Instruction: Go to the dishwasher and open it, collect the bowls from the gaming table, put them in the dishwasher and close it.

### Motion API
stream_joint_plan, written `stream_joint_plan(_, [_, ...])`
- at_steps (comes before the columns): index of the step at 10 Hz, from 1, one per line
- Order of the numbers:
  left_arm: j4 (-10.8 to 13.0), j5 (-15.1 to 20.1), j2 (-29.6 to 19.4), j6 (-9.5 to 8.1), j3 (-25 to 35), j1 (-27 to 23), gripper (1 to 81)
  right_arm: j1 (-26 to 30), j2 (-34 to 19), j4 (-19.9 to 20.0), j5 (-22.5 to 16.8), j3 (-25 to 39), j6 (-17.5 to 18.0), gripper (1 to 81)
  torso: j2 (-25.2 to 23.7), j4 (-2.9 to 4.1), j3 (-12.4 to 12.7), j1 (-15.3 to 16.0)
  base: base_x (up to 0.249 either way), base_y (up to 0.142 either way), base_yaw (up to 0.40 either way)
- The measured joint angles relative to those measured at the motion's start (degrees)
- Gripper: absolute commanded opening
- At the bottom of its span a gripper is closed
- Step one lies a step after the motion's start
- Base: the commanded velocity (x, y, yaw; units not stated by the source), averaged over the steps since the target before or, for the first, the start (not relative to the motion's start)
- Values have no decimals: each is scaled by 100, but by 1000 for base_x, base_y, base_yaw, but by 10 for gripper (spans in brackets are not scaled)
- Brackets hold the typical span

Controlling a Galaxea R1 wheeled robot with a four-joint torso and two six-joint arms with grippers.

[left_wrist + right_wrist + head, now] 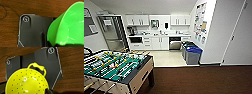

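Currently the dishwasher lies well ahead under the counter; left gripper pinches a green bowl, right gripper holds a yellow colander.

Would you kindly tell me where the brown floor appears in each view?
Head view: brown floor across the foreground, right of the green table-football table.
Left wrist view: behind the bright green bowl.
Right wrist view: behind the yellow perforated bowl.
Shared landmark: the floor itself.
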Motion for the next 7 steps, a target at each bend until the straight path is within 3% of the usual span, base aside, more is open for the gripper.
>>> stream_joint_plan(7, [9,0,2,-2,0,0,10,18,9,0,-4,5,0,10,2,0,-2,-1,181,0,0])
